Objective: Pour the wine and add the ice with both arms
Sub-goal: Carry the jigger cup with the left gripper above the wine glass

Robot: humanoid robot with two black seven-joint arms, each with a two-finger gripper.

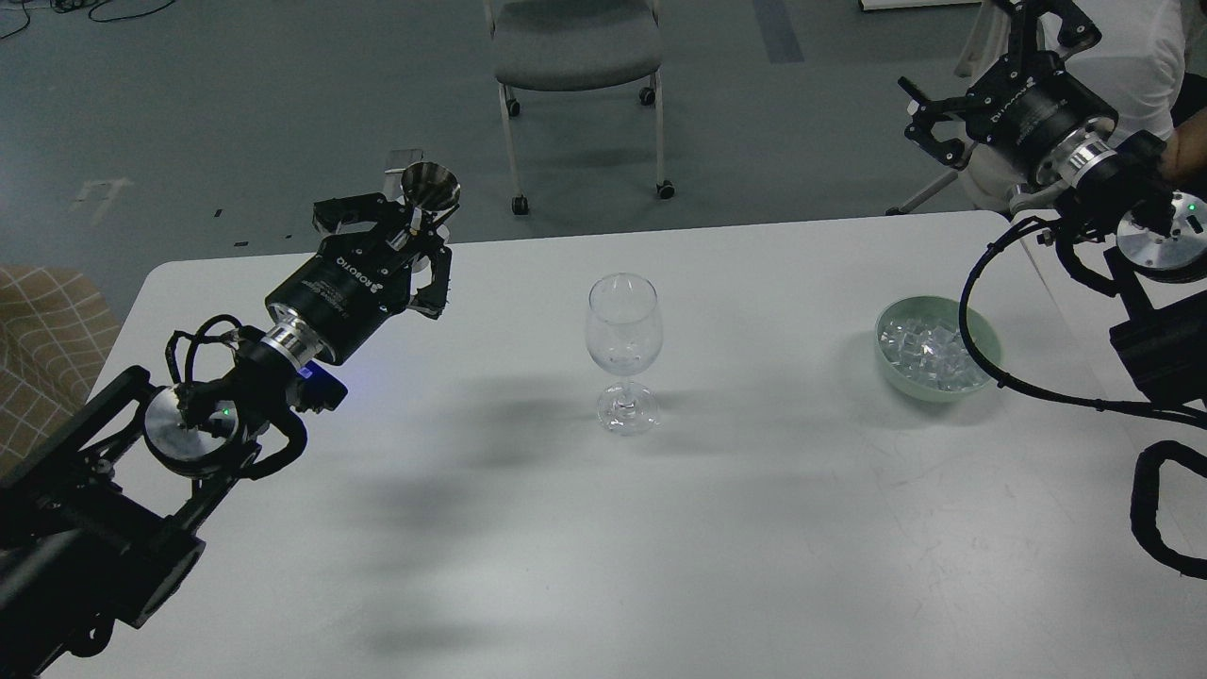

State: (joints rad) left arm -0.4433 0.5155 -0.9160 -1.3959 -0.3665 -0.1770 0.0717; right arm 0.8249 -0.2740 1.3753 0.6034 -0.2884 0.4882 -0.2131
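Note:
A clear wine glass [623, 344] stands upright in the middle of the white table [528, 528]. Any wine in it is too faint to tell. A pale green bowl [981, 330] holding many small clear ice cubes [929, 354] sits to the right. My left gripper [407, 243] is at the table's far left edge, well left of the glass, and is shut on a small shiny metal cup [430, 185] held upright. What the cup holds is hidden. My right gripper [919, 113] hangs open and empty above and behind the bowl, off the table's far edge.
A grey wheeled chair [575, 57] stands on the floor behind the table. A second white table [1066, 283] adjoins on the right, under my right arm. A checked cushion [47, 330] is at the left. A black cable [981, 321] loops over the bowl's right rim.

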